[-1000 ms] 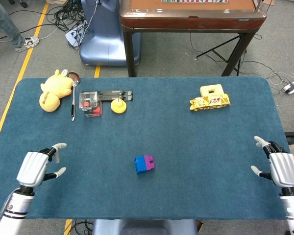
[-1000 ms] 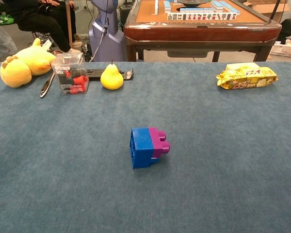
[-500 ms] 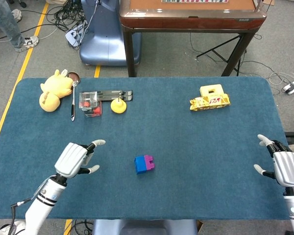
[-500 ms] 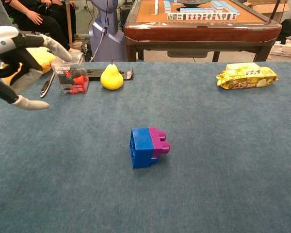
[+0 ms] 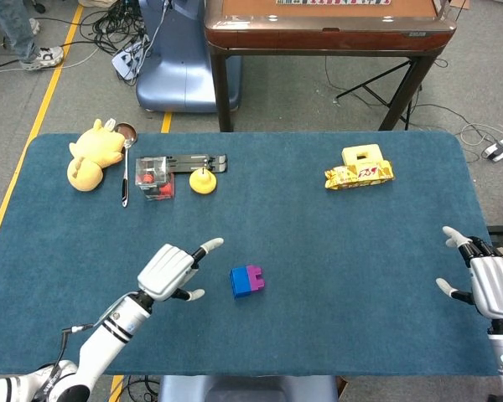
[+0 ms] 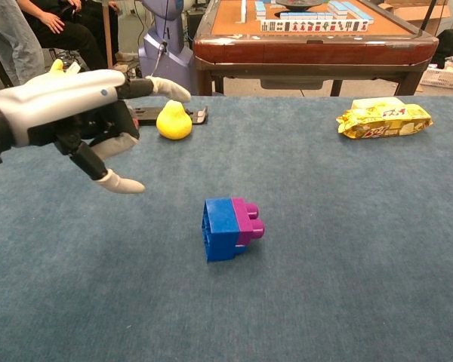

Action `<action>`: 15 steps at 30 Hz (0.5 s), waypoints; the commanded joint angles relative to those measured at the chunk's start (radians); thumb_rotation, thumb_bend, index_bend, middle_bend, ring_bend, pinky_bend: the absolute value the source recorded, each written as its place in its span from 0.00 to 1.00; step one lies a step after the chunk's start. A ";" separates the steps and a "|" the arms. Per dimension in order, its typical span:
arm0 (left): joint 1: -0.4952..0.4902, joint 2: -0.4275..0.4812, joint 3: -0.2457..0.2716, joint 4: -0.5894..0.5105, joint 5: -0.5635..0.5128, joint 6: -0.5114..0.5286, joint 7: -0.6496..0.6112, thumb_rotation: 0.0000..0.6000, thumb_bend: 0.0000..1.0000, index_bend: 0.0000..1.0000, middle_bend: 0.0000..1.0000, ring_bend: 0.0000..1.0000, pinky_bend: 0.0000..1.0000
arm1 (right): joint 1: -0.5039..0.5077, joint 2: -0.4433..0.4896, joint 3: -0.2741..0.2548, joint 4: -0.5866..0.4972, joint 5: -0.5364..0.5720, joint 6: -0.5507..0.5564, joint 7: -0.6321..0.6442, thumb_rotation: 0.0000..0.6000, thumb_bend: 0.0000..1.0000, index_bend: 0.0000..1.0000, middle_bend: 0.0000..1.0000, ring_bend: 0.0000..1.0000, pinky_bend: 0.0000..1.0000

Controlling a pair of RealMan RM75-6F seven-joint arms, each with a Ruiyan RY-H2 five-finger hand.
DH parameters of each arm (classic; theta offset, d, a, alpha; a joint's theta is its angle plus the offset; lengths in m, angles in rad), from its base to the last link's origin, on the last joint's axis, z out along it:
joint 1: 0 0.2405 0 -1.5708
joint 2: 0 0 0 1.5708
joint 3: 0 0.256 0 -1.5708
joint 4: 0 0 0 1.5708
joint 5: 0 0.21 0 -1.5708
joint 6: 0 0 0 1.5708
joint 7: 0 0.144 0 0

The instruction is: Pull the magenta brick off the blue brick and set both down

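The left hand's (image 5: 169, 270) fingers (image 6: 168, 88) are spread wide with nothing in them, one long finger pointing forward and the thumb hanging low. Just beyond those fingertips, a short reach off and not yet touched, sits the pair of joined bricks: the blue brick (image 5: 240, 282) on the side nearer the fingers, the magenta brick (image 5: 255, 278) stuck on its far side with its studs pointing away.

They look like hard, light plastic, smooth-sided and likely a bit slippery, so I'd guess a loose pinch would skate off. The blue one offers broad flat faces for the left fingers to clamp across; the magenta one is smaller and would probably be best taken by its two side faces, behind the studs. The joint should pop with a firm pull or a slight twist.

Well away from all that, at the table's (image 5: 318, 234) other edge, the right hand (image 5: 489, 283) hangs with its fingers apart, holding nothing. It would need to come over to take the magenta end.
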 commanded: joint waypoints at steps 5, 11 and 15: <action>-0.075 -0.050 -0.001 0.024 -0.048 -0.075 0.002 1.00 0.00 0.13 0.91 0.84 1.00 | -0.004 0.014 0.002 -0.016 0.003 0.005 -0.009 1.00 0.00 0.19 0.35 0.27 0.44; -0.133 -0.062 -0.005 0.015 -0.117 -0.125 0.062 1.00 0.00 0.15 0.93 0.86 1.00 | -0.003 0.017 0.002 -0.020 0.003 0.004 -0.013 1.00 0.00 0.19 0.35 0.27 0.44; -0.172 -0.069 -0.016 0.007 -0.181 -0.141 0.109 1.00 0.00 0.18 0.96 0.88 1.00 | -0.001 0.014 0.001 -0.016 0.004 -0.001 -0.011 1.00 0.00 0.19 0.35 0.27 0.44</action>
